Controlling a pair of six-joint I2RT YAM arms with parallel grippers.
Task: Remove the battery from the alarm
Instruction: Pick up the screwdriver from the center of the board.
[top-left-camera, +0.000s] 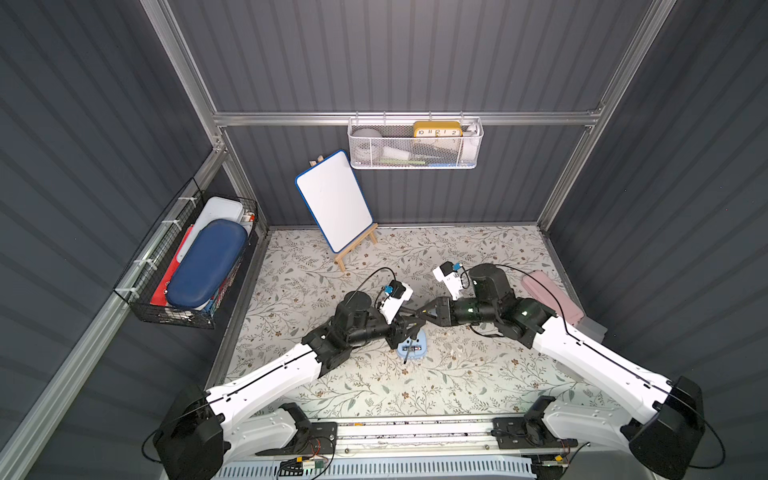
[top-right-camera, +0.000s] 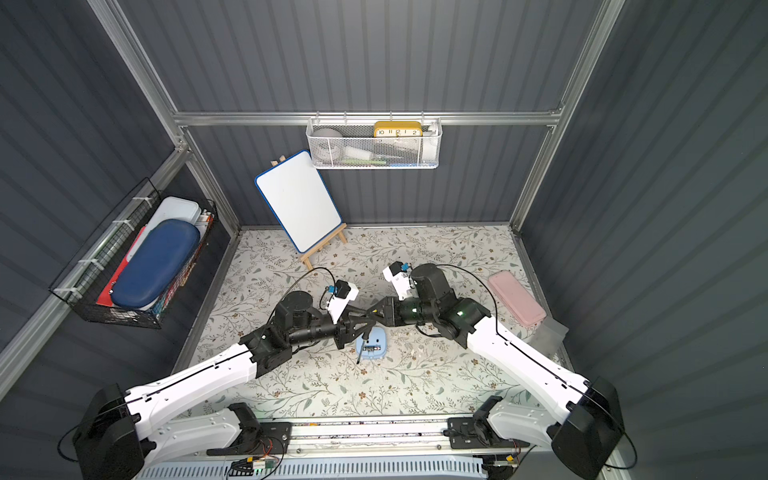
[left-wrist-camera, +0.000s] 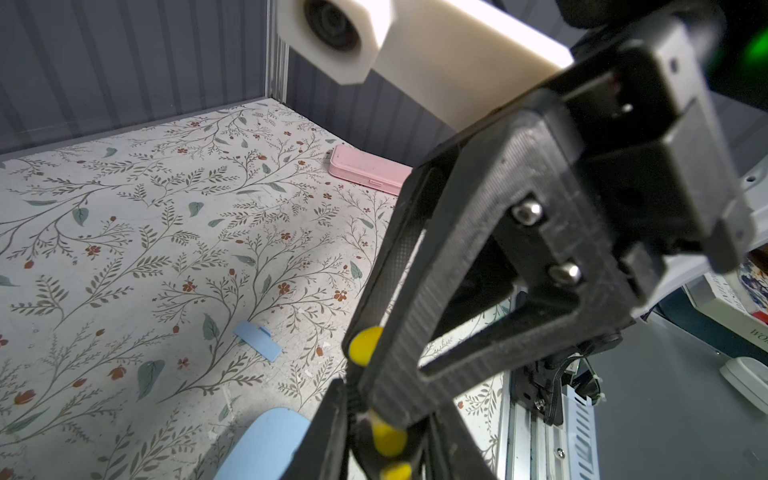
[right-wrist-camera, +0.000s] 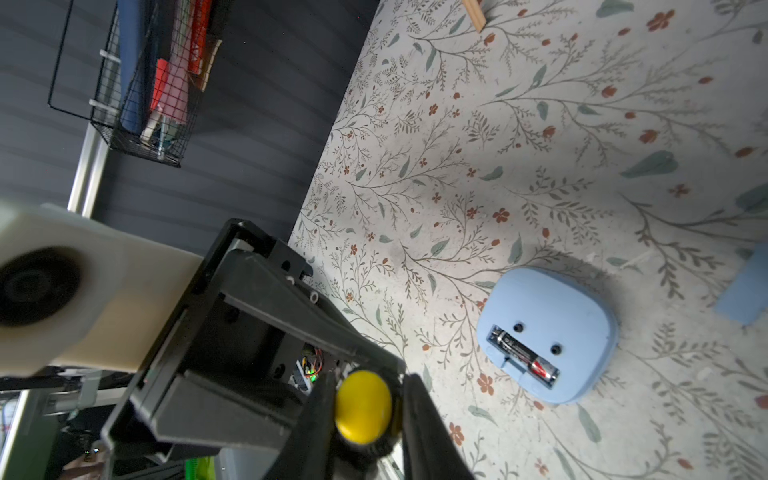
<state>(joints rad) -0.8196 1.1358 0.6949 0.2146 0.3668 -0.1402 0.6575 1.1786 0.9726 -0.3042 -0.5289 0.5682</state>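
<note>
Two claws meet above the pale-blue rounded-square plastic alarm (right-wrist-camera: 552, 307), which lies face-down on the floral-patterned tabletop (right-wrist-camera: 457, 166). The left claw (top-left-camera: 415, 323) is clamped on the black-and-yellow-handled screwdriver (right-wrist-camera: 363, 411), whose thin shaft hangs down over the alarm. The right claw (right-wrist-camera: 368, 380) has a finger on each side of the handle's yellow-capped end and looks closed on it too. The slim dark cylindrical battery (right-wrist-camera: 524, 358) sits in its open slot in the alarm's back, and the small flat blue cover (left-wrist-camera: 258, 341) lies apart from the alarm. The battery is probably light, rigid and smooth, so it should roll and slip easily. Only its upper side is exposed, and it seems wedged end to end. Levering one end up, then pinching across the middle, seems safest. The alarm looks light and will likely skid unless pinned.
</note>
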